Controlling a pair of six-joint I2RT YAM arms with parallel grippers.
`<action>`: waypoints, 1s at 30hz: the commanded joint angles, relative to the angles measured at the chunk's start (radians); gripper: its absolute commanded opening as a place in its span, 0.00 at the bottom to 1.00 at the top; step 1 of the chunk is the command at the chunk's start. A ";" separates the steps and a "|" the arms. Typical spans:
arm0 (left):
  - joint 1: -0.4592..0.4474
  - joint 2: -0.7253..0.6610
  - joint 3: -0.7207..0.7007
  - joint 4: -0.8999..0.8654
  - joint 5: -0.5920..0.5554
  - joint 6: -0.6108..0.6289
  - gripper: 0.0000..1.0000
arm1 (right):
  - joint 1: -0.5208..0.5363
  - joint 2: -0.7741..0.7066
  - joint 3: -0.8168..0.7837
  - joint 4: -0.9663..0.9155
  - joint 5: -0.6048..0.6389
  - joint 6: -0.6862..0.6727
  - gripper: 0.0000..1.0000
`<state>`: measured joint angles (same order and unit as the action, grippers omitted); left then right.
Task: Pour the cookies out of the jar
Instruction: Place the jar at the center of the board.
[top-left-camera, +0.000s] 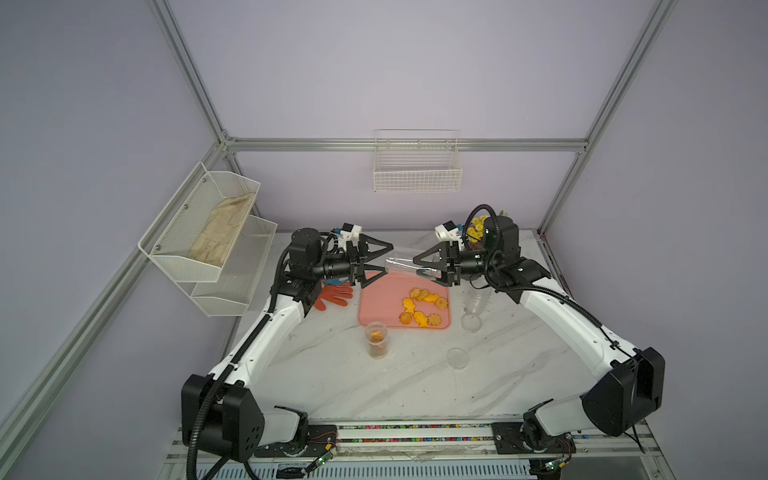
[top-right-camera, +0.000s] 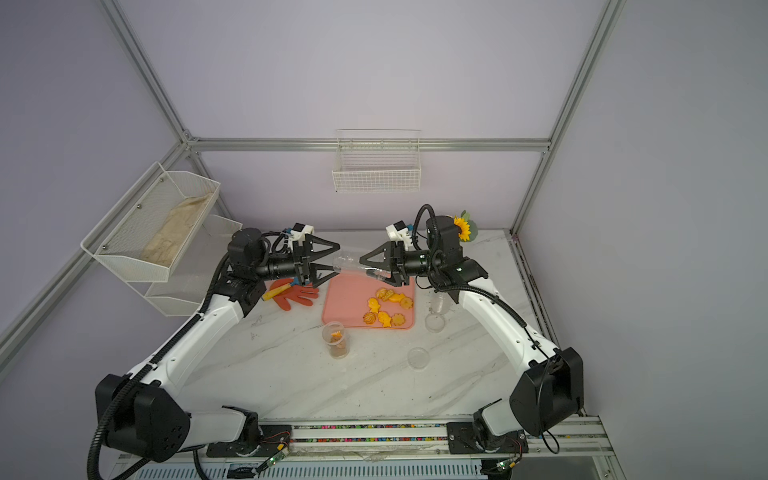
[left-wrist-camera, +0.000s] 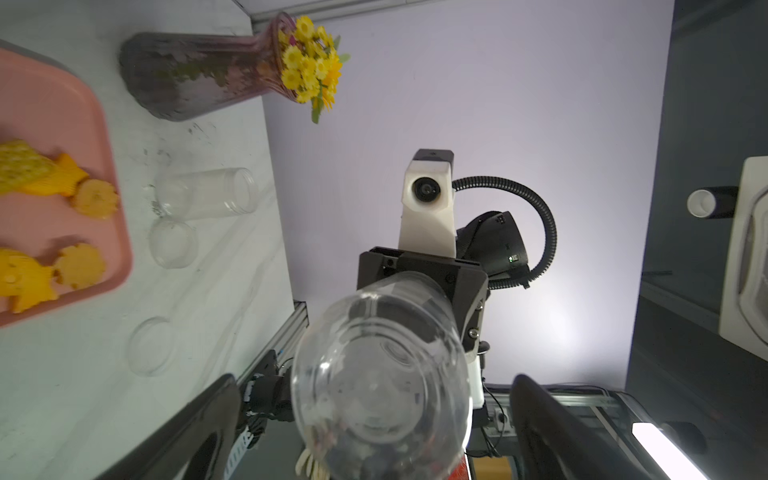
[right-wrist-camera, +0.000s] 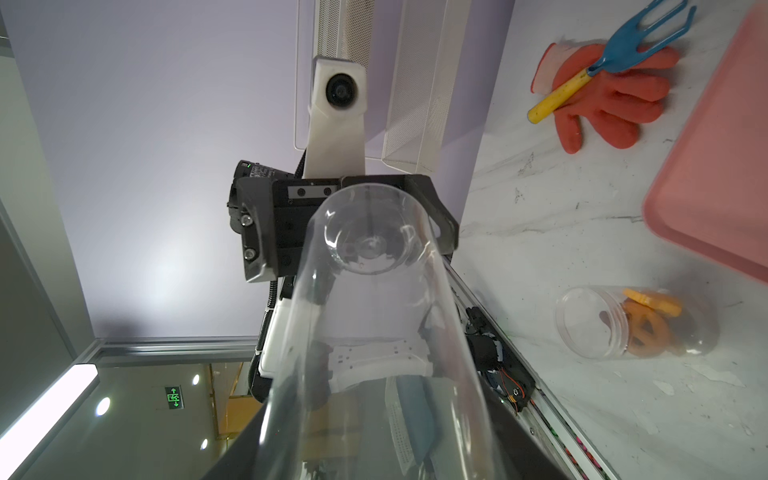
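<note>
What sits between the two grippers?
The clear empty jar, sideways above the pink tray: right gripper shut on its neck, left gripper open around its base, in both top views.

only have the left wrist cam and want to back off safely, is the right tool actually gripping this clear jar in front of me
Observer: Yes. In both top views the right tool is shut on the mouth end of the jar, holding it level in the air by the far edge of the pink tray.
Operator: any more cookies left to pour
Observer: A second jar stands upright in front of the tray with a few cookies inside.
Operator: what's on my side of the tray
Observer: An orange glove lies flat beside the tray on the left tool side, with a blue rake on top of it.
</note>
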<state>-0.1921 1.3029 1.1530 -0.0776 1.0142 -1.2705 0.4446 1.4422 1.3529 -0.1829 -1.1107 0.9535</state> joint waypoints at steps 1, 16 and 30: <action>0.057 -0.091 0.153 -0.393 -0.177 0.297 1.00 | -0.004 -0.038 0.052 -0.297 0.036 -0.196 0.59; 0.102 -0.157 0.115 -0.515 -0.301 0.383 1.00 | 0.086 0.059 0.110 -1.156 0.696 -0.706 0.56; 0.104 -0.215 0.064 -0.576 -0.304 0.431 1.00 | 0.309 0.301 0.157 -1.160 0.965 -0.669 0.55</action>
<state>-0.0975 1.1255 1.2194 -0.6327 0.7074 -0.8879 0.7429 1.7313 1.4738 -1.3159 -0.2161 0.2836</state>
